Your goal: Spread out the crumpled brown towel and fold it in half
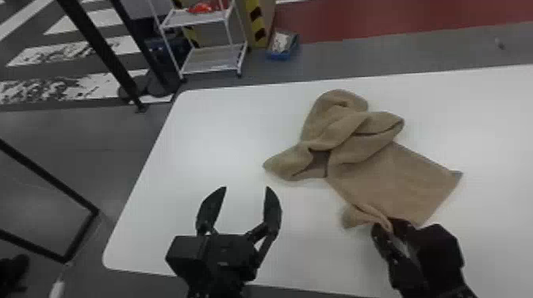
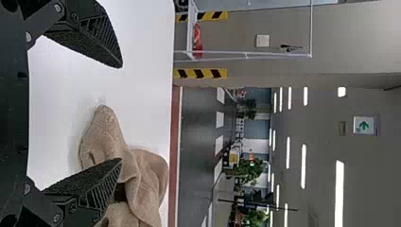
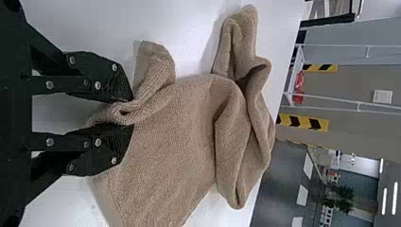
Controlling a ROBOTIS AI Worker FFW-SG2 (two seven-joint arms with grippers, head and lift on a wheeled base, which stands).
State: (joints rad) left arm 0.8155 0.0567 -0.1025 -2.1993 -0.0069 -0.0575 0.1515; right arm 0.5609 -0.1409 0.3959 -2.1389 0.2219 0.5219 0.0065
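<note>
The brown towel (image 1: 396,178) lies crumpled on the white table, its far part twisted into thick folds and its near right part flatter. At its near edge my right gripper (image 1: 390,228) is closed on a bunched piece of cloth. In the right wrist view the towel (image 3: 165,156) has a fold pinched between the fingertips of that gripper (image 3: 118,113). My left gripper (image 1: 246,188) stands open over the table, left of the towel and apart from it. The left wrist view has the left gripper (image 2: 120,113) with its fingers wide apart and the towel (image 2: 149,189) beyond them.
The white table (image 1: 190,130) has its left edge and rounded corners left of my left gripper. Past the far edge stand a white wire cart (image 1: 214,59) and a blue box (image 1: 283,45) on the floor. Black frame bars (image 1: 47,174) are at the left.
</note>
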